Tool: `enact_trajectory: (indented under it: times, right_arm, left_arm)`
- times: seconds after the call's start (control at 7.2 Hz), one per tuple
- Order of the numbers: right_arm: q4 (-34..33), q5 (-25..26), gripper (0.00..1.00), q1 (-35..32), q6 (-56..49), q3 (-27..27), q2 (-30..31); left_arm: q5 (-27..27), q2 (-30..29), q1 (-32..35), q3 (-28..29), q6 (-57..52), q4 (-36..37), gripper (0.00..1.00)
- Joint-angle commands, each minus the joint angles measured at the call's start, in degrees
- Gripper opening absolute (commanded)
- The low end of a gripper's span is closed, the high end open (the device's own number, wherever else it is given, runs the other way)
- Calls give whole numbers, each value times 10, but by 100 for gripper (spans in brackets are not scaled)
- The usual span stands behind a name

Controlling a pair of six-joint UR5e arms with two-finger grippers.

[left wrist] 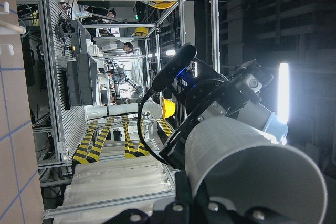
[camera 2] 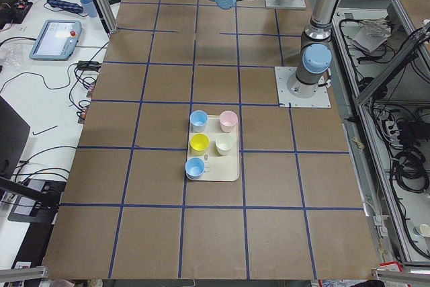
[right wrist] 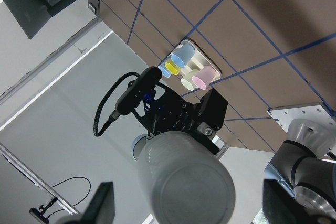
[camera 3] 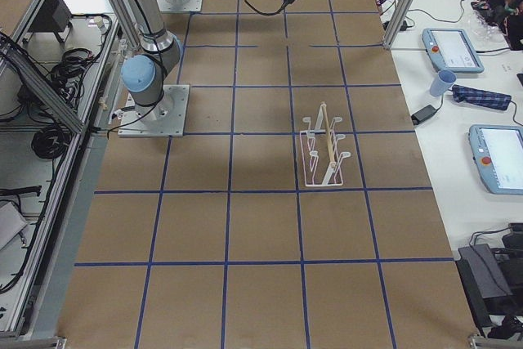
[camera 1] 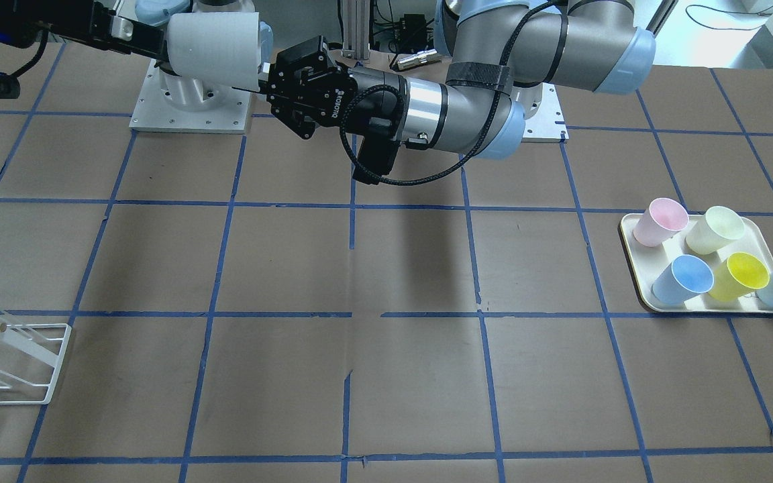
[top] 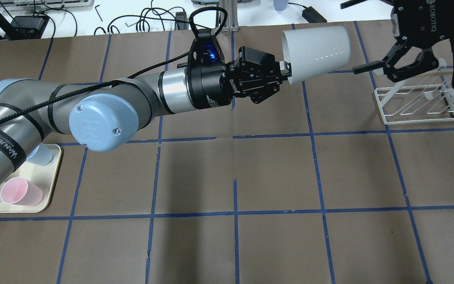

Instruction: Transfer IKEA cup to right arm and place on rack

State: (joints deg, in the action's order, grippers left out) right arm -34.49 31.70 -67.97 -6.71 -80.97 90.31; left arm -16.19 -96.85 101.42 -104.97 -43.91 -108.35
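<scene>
From my console, the white tapered plastic cup (top: 315,49) hangs sideways in the air above the brown table with its blue tape grid (camera 1: 386,268). The left gripper (top: 284,71) is clenched on the cup's wide rim. The right gripper (top: 347,38) stands spread wide, close to the cup's closed end (whether a finger touches it, I cannot tell). The white wire drying rack (top: 416,106) sits on the table beneath that gripper. The other pastel cups are on the cream tray (camera 1: 635,268), close together.
</scene>
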Motion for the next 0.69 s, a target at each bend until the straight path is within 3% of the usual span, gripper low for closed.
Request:
enact_trajectory:
  times: [0.0,0.56]
  right_arm:
    - [3,-1,100,-9,-1,-1,0]
    - [11,5,100,-12,-2,-4,0]
  left_arm:
    - [0,0,1,0,0,0,0]
    - [0,0,1,0,1,0,0]
